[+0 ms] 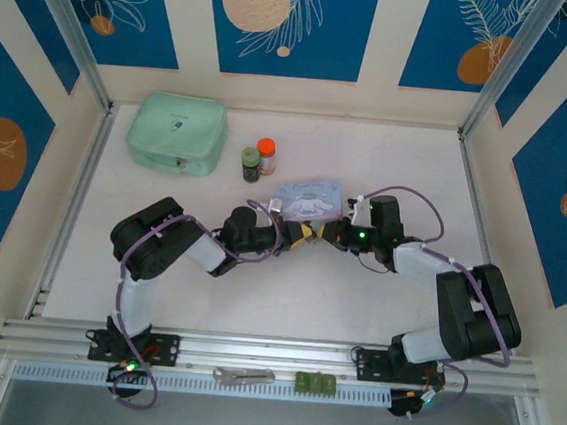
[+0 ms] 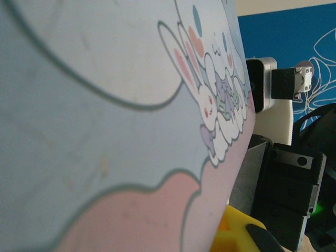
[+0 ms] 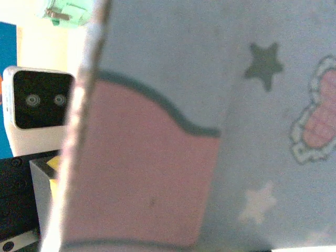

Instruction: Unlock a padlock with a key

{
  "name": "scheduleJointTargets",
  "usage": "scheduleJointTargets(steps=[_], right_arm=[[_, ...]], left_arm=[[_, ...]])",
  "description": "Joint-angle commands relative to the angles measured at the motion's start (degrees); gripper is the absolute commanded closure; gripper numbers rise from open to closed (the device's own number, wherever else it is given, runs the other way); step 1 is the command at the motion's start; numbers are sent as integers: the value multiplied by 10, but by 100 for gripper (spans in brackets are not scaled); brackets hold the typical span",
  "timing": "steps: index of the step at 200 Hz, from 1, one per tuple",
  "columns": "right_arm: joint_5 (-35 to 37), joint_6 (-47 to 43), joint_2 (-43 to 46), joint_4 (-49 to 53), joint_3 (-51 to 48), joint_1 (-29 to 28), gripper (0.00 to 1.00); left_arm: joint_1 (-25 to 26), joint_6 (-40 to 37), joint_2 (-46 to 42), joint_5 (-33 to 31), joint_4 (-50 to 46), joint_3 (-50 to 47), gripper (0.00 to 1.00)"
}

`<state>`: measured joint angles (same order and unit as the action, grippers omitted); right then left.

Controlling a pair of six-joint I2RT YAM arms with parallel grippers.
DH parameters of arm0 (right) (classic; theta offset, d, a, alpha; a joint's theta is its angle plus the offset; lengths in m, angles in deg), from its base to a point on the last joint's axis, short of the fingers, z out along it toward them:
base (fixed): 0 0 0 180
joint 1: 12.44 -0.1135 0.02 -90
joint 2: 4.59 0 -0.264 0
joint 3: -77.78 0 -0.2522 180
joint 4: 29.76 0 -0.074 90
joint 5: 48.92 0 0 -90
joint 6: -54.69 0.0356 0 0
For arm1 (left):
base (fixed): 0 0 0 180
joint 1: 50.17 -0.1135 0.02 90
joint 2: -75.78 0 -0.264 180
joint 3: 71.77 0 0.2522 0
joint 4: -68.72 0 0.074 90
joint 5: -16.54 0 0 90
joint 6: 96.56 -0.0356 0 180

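The left pincer [image 1: 299,234] and the right pincer [image 1: 324,234] meet tip to tip at mid-bench, both pressed together, with a patch of yellow [image 1: 306,232] between them; what, if anything, either one pinches I cannot tell. The padlock and key are too small or too hidden at that meeting point to make out, so their place and look I cannot tell. Just at 12 o'clock from the tips, touching or nearly so, lies the tin [image 1: 310,197], light blue with pink cloud shapes, stars and white cartoon rabbits, seen very close and blurred in both wrist views. At 11 o'clock from the tin stand two small bottles, one dark-capped [image 1: 251,163] and one orange-capped [image 1: 266,156], side by side. Further toward 10 o'clock sits a mint-green pouch [image 1: 176,133] on the pale bench [image 1: 256,290]. At 6 o'clock, on the rail between the arm bases, lie a flat silver tool [image 1: 244,375] and a small green block [image 1: 315,382].
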<state>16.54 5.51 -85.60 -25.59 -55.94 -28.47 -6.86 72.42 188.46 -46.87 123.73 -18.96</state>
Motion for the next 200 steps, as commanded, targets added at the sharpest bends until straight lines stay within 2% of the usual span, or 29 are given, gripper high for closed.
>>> scheduleJointTargets(steps=[1, 23, 70, 110, 142, 200], right_arm=[[36, 22, 51, 22, -24, -5, 100], [71, 50, 89, 43, -44, -3, 100], [152, 177, 171, -14, -124, -9, 100], [222, 248, 212, -97, -175, -44, 100], [242, 275, 199, -140, -175, -53, 100], [213, 306, 107, -271, -155, -53, 100]], left_arm=[[13, -9, -16, -23, 34, -8, 100], [14, -3, -19, -77, 27, -21, 100], [26, 14, -29, -166, 26, -21, 100], [35, 35, -35, -188, 27, -14, 100], [41, 40, -41, -194, 25, -11, 100], [49, 61, -38, -204, 41, -4, 100]])
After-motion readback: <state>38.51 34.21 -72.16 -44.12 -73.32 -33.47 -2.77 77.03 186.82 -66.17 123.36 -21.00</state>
